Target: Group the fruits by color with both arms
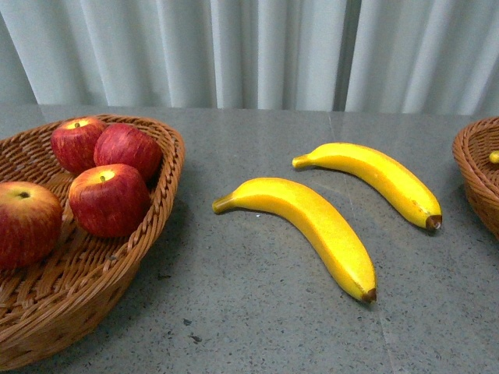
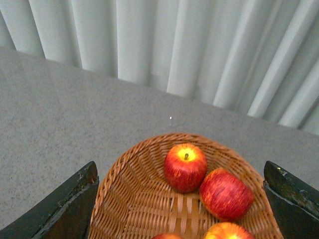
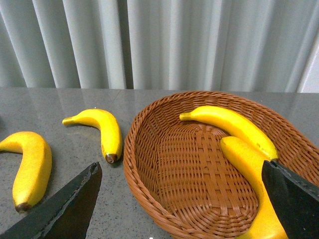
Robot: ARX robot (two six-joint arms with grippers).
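Red apples (image 1: 109, 199), four with yellow-streaked tops, sit together in the woven left basket (image 1: 168, 179) at the near left of the tabletop (image 1: 249, 327). Two bananas (image 1: 312, 222) lie loose between the baskets, near each other but apart, their brown tips pointing right. Two more bananas (image 3: 229, 124) rest inside the right basket (image 3: 149, 164). The left gripper (image 2: 180, 172) hangs above the apples, jaws spread wide and empty. The right gripper (image 3: 180, 169) is likewise spread, holding nothing, over its basket. The tabletop is grey and speckled, and a pale pleated curtain (image 1: 249, 47) closes the back.
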